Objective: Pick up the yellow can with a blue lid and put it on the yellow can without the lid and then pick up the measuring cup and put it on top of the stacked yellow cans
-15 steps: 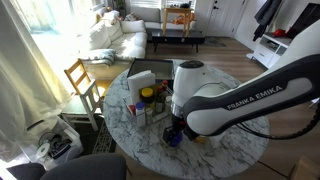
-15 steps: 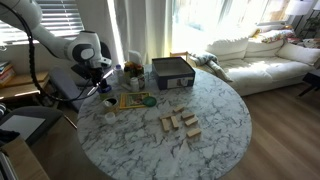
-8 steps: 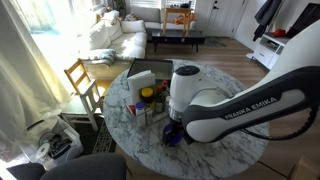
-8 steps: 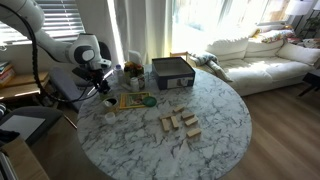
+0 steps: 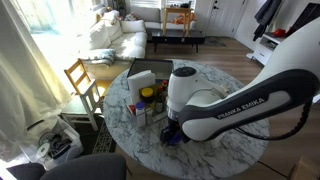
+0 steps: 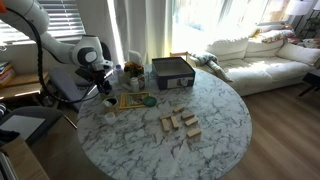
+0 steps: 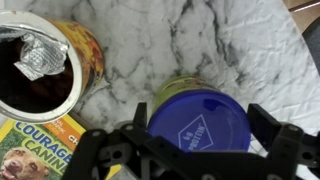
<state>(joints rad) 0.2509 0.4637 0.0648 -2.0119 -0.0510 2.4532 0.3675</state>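
The yellow can with a blue lid [image 7: 200, 125] stands on the marble table, low in the wrist view; its blue lid also shows under the arm in an exterior view [image 5: 173, 137]. My gripper [image 7: 205, 135] is open, one finger on each side of the lid and close to its edge. The yellow can without the lid [image 7: 40, 70] stands just beside it, dark inside with peeled foil, and shows in an exterior view [image 6: 110, 101]. A small whitish cup [image 6: 109, 117], perhaps the measuring cup, stands near the table edge.
A dog-picture book [image 7: 35, 150] lies next to the lidless can. A green round lid [image 6: 149, 100], a dark box [image 6: 172, 70], bottles [image 6: 132, 70] and several wooden blocks [image 6: 180, 122] are on the round table [image 6: 220, 130]. A wooden chair [image 5: 82, 78] stands beside it.
The arm has sunk slightly over the blue-lidded can. The cans and the cup have not moved.
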